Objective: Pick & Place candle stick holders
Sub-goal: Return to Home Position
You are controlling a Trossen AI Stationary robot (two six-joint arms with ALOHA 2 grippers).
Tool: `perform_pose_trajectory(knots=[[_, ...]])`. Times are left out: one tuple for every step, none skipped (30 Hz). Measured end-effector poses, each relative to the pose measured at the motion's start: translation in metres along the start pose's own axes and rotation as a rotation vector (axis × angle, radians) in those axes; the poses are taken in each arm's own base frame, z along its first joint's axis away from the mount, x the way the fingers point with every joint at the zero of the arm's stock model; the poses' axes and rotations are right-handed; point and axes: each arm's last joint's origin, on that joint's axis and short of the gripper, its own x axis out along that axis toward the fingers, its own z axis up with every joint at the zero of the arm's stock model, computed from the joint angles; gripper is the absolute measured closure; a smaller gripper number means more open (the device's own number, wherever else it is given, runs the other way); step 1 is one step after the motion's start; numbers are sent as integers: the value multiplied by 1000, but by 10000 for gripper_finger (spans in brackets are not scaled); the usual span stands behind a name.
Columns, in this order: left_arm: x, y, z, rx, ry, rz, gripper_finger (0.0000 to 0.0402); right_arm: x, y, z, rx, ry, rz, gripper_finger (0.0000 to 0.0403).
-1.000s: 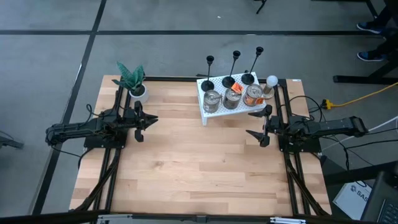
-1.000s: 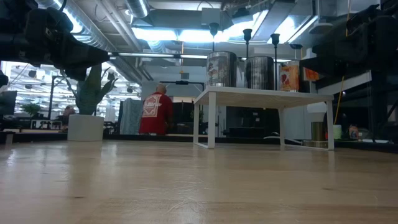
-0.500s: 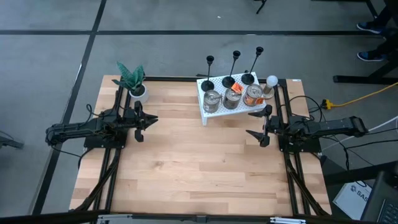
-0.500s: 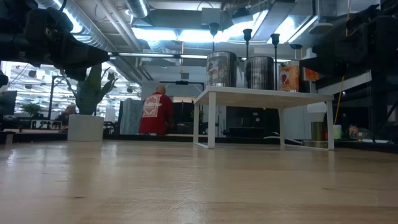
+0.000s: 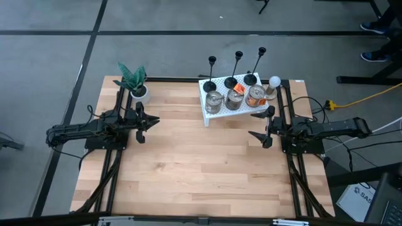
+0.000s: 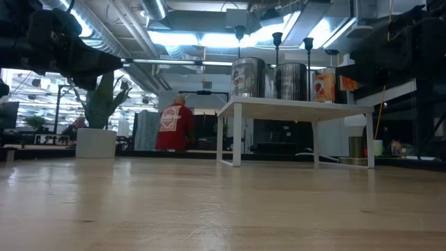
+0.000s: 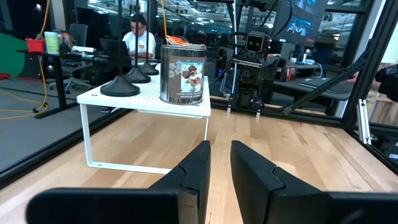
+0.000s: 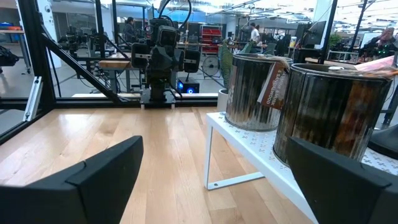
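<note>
Three slim black candle stick holders stand upright by their round bases along the far edge of a white perforated rack. Their cup tops show in the low view, and three bases show in the left wrist view. My left gripper hovers at the table's left, fingers shut and empty. My right gripper is wide open and empty, just near-right of the rack.
Three tin cans stand on the rack in front of the holders. A white bulb sits to the rack's right. A potted plant stands at the far left. Bare wood lies between the arms.
</note>
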Motion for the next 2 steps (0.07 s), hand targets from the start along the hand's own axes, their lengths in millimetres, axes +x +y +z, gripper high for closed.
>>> perform_pose_trajectory(knots=[[0, 0, 0, 0, 0, -1, 343, 0, 0, 0, 0, 0, 0, 7], [0, 0, 0, 0, 0, 0, 343, 0, 0, 0, 0, 0, 0, 7]])
